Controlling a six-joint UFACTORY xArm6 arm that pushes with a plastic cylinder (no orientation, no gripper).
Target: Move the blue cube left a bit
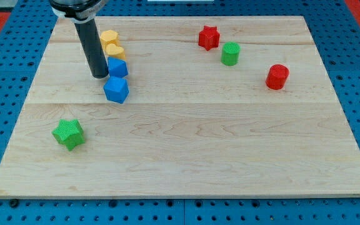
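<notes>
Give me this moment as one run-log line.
my tip: left of, beside upper blue block | lower blue cube: right-below tip | two yellow blocks: above | push leftward: not evident

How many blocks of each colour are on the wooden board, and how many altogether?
Yellow: 2, one above the other
Blue: 2, a smaller block and a cube
Red: 2, a star and a rounder block
Green: 2, a star and a rounder block
Total: 8
</notes>
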